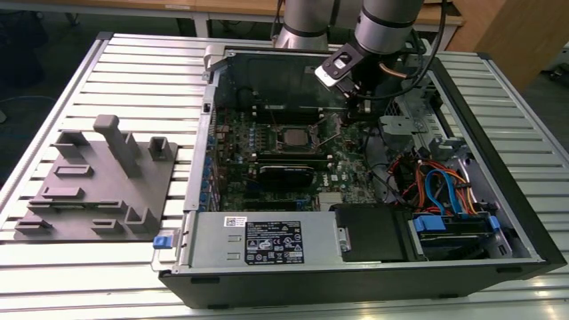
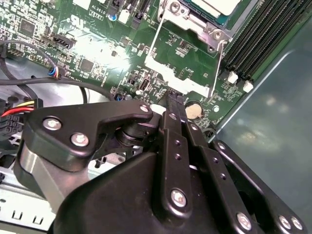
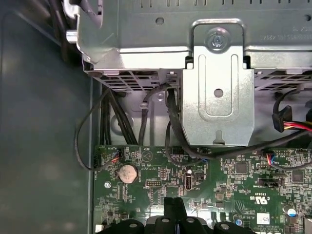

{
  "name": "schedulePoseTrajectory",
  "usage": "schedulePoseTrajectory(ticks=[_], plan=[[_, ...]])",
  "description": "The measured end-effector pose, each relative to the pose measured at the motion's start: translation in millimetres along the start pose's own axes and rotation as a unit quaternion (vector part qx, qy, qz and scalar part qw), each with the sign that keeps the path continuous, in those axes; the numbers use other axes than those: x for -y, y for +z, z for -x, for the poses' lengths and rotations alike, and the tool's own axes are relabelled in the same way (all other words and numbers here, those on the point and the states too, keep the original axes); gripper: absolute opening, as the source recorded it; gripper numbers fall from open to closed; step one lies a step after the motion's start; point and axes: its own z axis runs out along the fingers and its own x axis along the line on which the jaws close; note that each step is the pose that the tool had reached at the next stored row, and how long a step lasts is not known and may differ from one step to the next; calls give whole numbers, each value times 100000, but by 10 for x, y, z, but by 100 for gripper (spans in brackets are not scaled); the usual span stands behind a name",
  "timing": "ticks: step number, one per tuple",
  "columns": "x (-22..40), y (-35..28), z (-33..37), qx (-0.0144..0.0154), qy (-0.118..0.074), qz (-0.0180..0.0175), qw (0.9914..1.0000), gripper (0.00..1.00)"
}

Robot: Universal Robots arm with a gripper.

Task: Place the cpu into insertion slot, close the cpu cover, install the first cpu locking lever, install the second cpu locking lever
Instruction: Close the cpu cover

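In the second wrist view the cpu (image 2: 217,5), with its pale silver top, lies in the insertion slot (image 2: 197,24) on the green motherboard. The cpu cover (image 2: 192,84), a thin silver frame, stands swung open away from the slot, and green board shows through its window. My gripper (image 2: 174,100) has its black fingers pressed together, their tips right at the cover's free edge. I cannot tell whether they touch it. From the exterior view, the gripper (image 1: 354,113) hangs inside the case to the right of the cpu (image 1: 292,137). The first wrist view has the fingertips (image 3: 174,202) over the board.
A grey power-supply box (image 1: 258,243) fills the case's near side, beside bundled cables (image 1: 436,187). A metal drive bracket (image 3: 217,87) rises just beyond the board's edge near a coin battery (image 3: 127,172). Memory slots (image 2: 263,34) flank the socket. A grey fixture plate (image 1: 98,180) lies outside the case.
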Motion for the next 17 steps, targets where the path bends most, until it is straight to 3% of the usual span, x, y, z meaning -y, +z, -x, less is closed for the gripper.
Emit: schedulePoseTrajectory(ticks=[4,10,17], plan=[[7,16,1,10,-8,-53,100000,11],[73,21,1,4,-4,-50,100000,11],[78,21,1,4,-7,-51,100000,11]])
